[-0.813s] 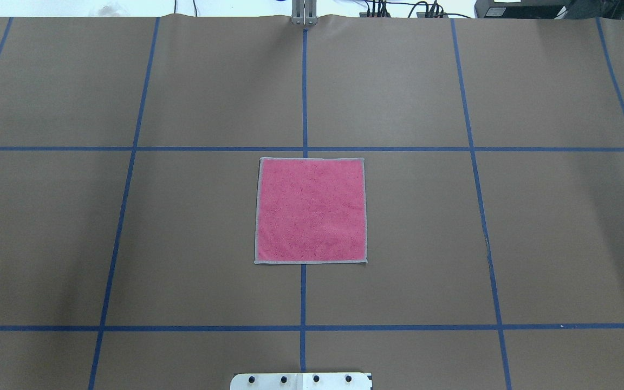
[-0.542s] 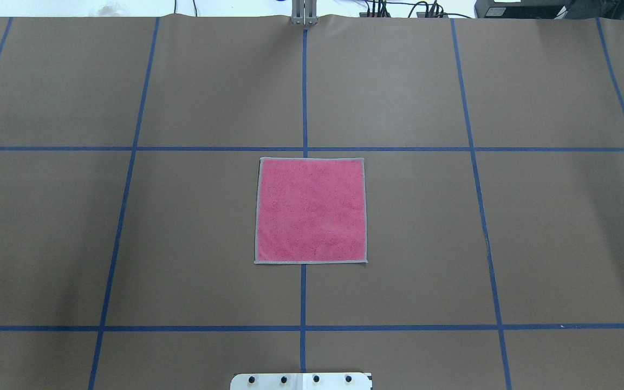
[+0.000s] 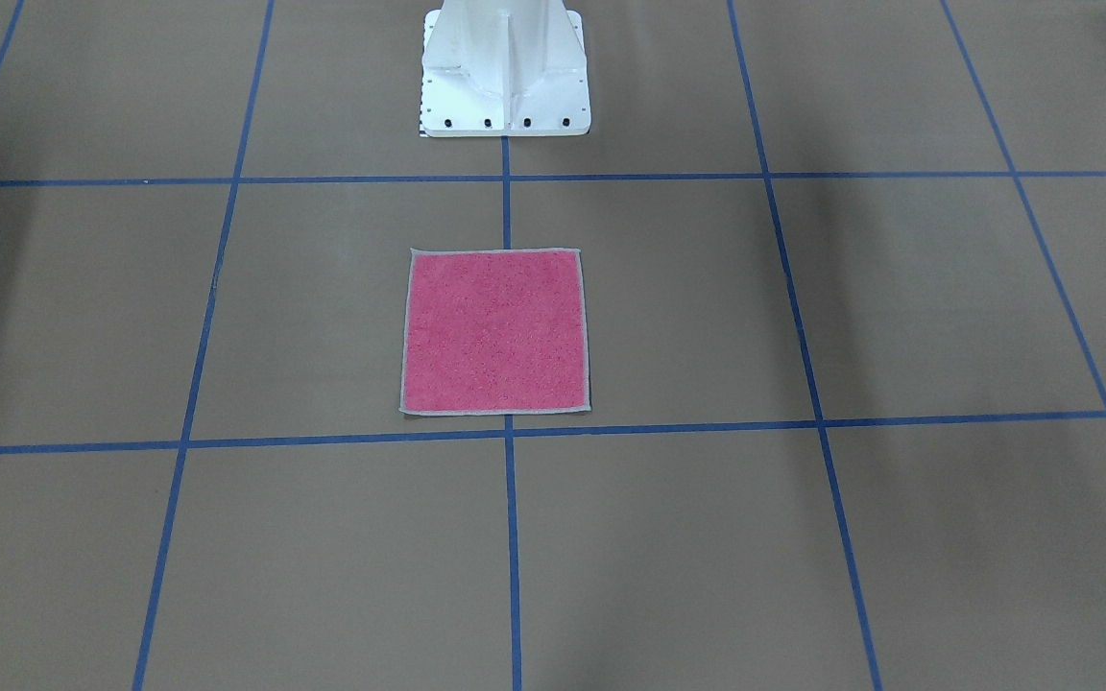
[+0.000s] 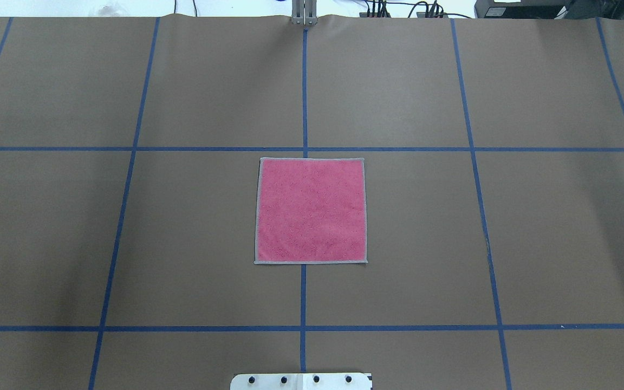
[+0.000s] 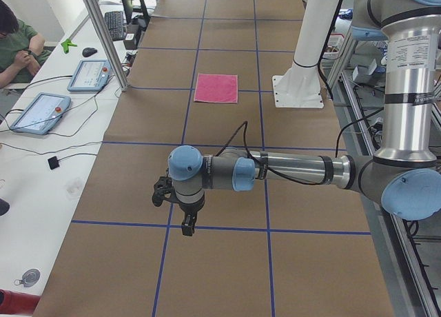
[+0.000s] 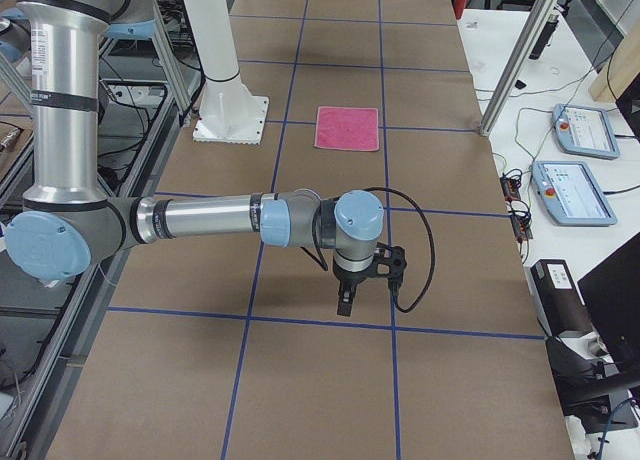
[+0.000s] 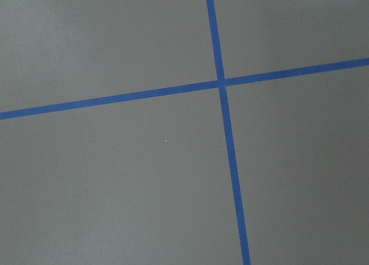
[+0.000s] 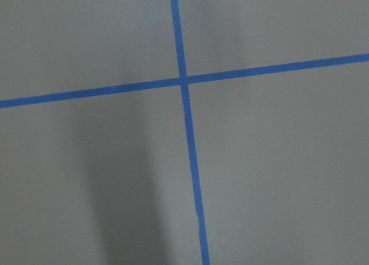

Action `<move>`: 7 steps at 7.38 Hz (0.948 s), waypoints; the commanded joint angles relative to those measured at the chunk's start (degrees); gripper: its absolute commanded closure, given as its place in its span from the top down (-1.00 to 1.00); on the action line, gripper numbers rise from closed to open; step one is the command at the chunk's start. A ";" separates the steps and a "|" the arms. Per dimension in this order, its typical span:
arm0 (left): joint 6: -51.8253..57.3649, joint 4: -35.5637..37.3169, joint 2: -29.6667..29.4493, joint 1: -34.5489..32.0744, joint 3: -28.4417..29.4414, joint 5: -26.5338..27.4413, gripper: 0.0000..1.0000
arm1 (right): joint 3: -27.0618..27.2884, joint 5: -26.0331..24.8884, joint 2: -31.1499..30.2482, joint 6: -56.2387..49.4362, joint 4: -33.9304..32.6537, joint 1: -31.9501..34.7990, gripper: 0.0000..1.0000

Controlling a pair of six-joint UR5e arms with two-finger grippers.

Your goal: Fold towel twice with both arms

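Bright pink square terry towel (image 4: pixel 311 210) lies unmoved, folding not begun, twelve o'clock from white pedestal (image 4: pixel 301 381); distant left gripper (image 5: pixel 187 226) and right gripper (image 6: pixel 346 305): both open.

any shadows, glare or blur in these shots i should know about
Overhead exterior: the towel is sharp and evenly lit, while soft dark bands fall on the table at both sides. Right wrist-mounted: a broad soft shadow lies left of the tape line. Left wrist-mounted: even light, with the tape cross crisp.
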 commanded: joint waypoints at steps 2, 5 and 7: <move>-7.64 2.35 -12.19 3.14 5.45 0.02 1.00 | -0.59 -0.42 6.63 10.35 -0.45 -5.26 1.00; -12.03 2.57 -21.47 11.21 3.21 -1.72 1.00 | -0.33 -0.60 13.67 20.51 0.16 -13.35 1.00; -30.07 -3.83 -24.52 21.64 1.08 -11.71 1.00 | -0.58 0.36 18.22 22.27 -0.26 -15.13 1.00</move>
